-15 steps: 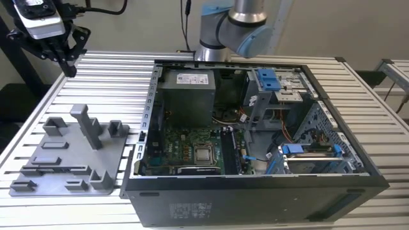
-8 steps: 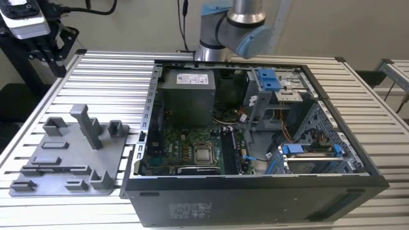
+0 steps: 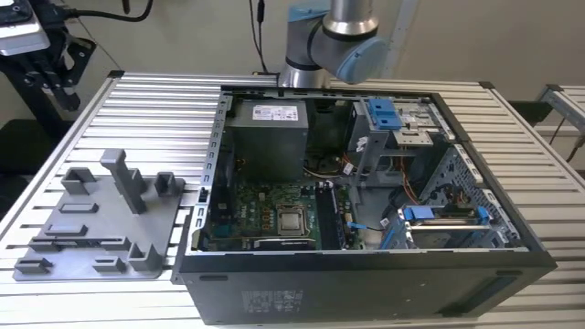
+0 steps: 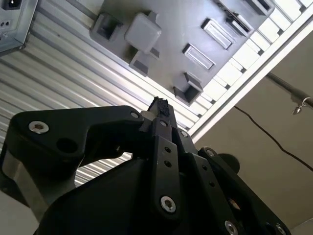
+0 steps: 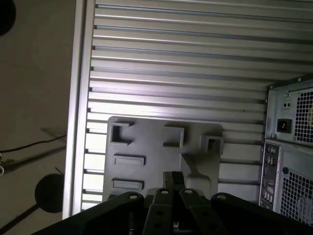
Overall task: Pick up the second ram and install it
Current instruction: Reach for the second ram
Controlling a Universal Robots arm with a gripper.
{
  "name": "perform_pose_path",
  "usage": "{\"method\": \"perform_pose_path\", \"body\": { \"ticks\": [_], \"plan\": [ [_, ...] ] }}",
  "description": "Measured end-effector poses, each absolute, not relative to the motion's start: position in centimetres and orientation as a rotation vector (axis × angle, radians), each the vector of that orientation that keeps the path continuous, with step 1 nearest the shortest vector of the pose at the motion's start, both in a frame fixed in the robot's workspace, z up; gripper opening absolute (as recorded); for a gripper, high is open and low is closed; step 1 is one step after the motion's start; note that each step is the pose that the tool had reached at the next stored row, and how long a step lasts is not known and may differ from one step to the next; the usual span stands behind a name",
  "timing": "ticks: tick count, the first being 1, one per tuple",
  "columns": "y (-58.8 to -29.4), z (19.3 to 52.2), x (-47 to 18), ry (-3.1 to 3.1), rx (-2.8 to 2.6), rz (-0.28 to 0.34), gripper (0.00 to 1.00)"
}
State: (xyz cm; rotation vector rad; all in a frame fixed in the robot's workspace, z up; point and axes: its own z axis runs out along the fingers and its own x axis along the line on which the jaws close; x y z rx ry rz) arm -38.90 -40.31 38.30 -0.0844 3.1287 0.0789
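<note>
My gripper (image 4: pixel 160 105) hangs high above the grey plastic tray (image 4: pixel 171 29), and its black fingertips meet with nothing between them. In the first wrist view the gripper (image 5: pixel 173 178) sits over the tray's (image 5: pixel 146 142) near edge. A slim dark strip, which looks like the second ram (image 4: pixel 237 22), stands on edge in the tray's long slot, well away from the fingertips. The same strip, the second ram (image 3: pixel 78 241), shows near the tray's (image 3: pixel 55 253) front in the exterior view. On the exterior view's right is the open computer case, with the green motherboard (image 3: pixel 265 205) and its memory slots (image 3: pixel 333 216).
The tray has an upright post (image 3: pixel 123 179) and several low blocks. The case's power supply (image 3: pixel 267 137) and blue-latched drive cage (image 3: pixel 388 116) stand at its back. The arm's elbow (image 3: pixel 338 41) rises behind the case. The ribbed table (image 3: pixel 155 103) ends close beside the tray.
</note>
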Motion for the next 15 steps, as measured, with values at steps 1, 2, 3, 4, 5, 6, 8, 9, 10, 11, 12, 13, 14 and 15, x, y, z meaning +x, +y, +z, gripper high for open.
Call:
{"method": "perform_pose_path", "body": {
  "ticks": [1, 2, 3, 4, 5, 6, 8, 9, 10, 11, 12, 13, 14, 15],
  "plan": [
    [-40.3, 38.3, -39.0, 3.129, -0.084, 0.079, 0.11],
    [-40.3, 38.3, -39.1, 3.129, -0.084, 0.079, 0.11],
    [-40.3, 38.3, -39.1, 3.129, -0.084, 0.079, 0.11],
    [-40.3, 38.3, -39.1, 3.129, -0.085, 0.079, 0.11],
    [-40.3, 38.3, -39.1, 3.129, -0.085, 0.079, 0.11],
    [-40.3, 38.3, -39.1, 3.129, -0.084, 0.079, 0.11],
    [-40.4, 38.3, -39.2, 3.129, -0.084, 0.079, 0.11],
    [-40.6, 38.3, -39.2, 3.129, -0.084, 0.079, 0.11],
    [-40.8, 38.3, -39.1, 3.129, -0.084, 0.079, 0.11],
    [-41.0, 38.2, -39.2, 3.129, -0.084, 0.079, 0.11],
    [-41.2, 38.2, -39.2, 3.129, -0.084, 0.079, 0.11],
    [-41.5, 38.2, -39.2, 3.129, -0.084, 0.079, 0.11],
    [-41.8, 38.2, -39.2, 3.129, -0.084, 0.079, 0.11],
    [-42.0, 38.1, -39.2, 3.129, -0.084, 0.079, 0.11]
  ]
}}
